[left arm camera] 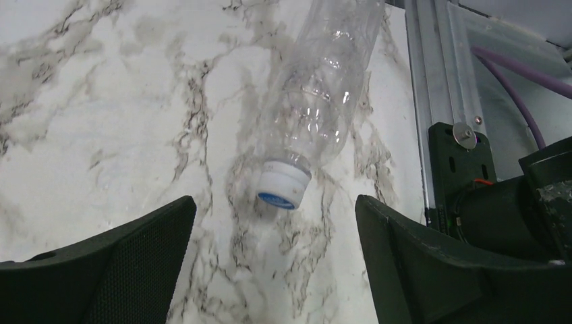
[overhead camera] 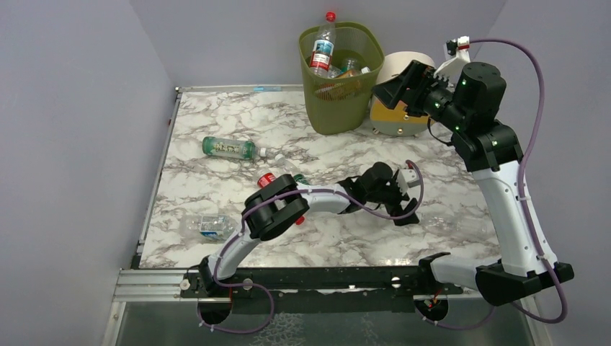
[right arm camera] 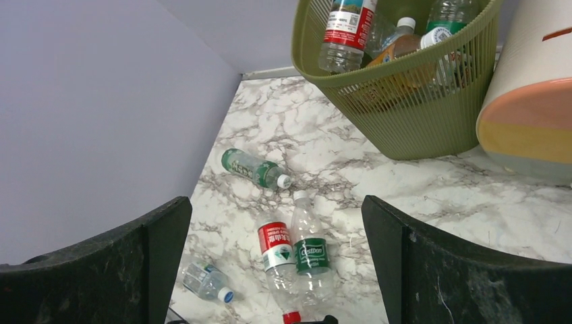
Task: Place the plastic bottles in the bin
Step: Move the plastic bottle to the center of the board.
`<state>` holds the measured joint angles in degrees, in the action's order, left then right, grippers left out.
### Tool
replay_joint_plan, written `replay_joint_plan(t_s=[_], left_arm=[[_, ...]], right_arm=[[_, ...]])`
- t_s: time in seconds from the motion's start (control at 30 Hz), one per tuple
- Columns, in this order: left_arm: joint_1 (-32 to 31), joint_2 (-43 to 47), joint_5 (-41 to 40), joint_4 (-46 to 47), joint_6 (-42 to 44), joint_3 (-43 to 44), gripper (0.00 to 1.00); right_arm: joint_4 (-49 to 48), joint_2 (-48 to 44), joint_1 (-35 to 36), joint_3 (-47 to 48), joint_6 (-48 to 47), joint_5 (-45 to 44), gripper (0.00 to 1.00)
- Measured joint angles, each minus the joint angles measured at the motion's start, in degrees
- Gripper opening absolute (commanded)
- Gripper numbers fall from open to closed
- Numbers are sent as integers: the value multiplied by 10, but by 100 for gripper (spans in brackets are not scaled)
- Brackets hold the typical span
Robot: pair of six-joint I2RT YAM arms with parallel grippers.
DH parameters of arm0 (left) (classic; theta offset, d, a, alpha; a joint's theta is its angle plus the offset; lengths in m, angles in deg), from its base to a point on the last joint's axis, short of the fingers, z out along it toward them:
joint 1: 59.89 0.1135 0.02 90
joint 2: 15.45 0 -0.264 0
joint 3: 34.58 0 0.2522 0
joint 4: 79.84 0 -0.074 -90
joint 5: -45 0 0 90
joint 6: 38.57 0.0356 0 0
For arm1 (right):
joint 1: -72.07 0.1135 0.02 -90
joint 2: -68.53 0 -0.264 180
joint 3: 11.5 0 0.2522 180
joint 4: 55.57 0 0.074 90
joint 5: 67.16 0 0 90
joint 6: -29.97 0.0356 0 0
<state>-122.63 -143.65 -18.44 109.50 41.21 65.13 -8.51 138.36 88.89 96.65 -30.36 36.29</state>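
The olive-green mesh bin (overhead camera: 339, 108) stands at the back of the table and holds several bottles, one with a red cap (overhead camera: 323, 43) sticking up. It also shows in the right wrist view (right arm camera: 411, 115). My left gripper (overhead camera: 405, 209) is open and empty, low over the table. A clear unlabelled bottle (left arm camera: 317, 94) with a white and blue cap (left arm camera: 284, 189) lies just ahead of its jaws, apart from them. It shows faintly in the top view (overhead camera: 450, 225). My right gripper (overhead camera: 390, 89) is open and empty, held high next to the bin.
A green-label bottle (overhead camera: 230, 148), a red-label bottle (right arm camera: 278, 248), another green-label bottle (right arm camera: 310, 253) and a blue-cap bottle (overhead camera: 205, 227) lie on the left half of the table. A cream drum (overhead camera: 400, 119) stands right of the bin. A metal rail (left arm camera: 438, 88) edges the table.
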Motion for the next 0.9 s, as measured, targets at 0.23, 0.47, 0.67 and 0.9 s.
replay_joint_plan(t_s=[0.23, 0.47, 0.67, 0.9], left_arm=[[1, -65, 55, 14, 9, 73, 84], [5, -91, 89, 14, 9, 83, 82], [8, -94, 92, 17, 9, 83, 68], [9, -107, 98, 17, 9, 101, 60]], right_arm=[[0, 18, 0, -1, -8, 2, 100], [0, 20, 0, -4, -13, 2, 99], [-2, 32, 0, -10, -13, 2, 99], [-2, 37, 0, -17, -13, 4, 99]])
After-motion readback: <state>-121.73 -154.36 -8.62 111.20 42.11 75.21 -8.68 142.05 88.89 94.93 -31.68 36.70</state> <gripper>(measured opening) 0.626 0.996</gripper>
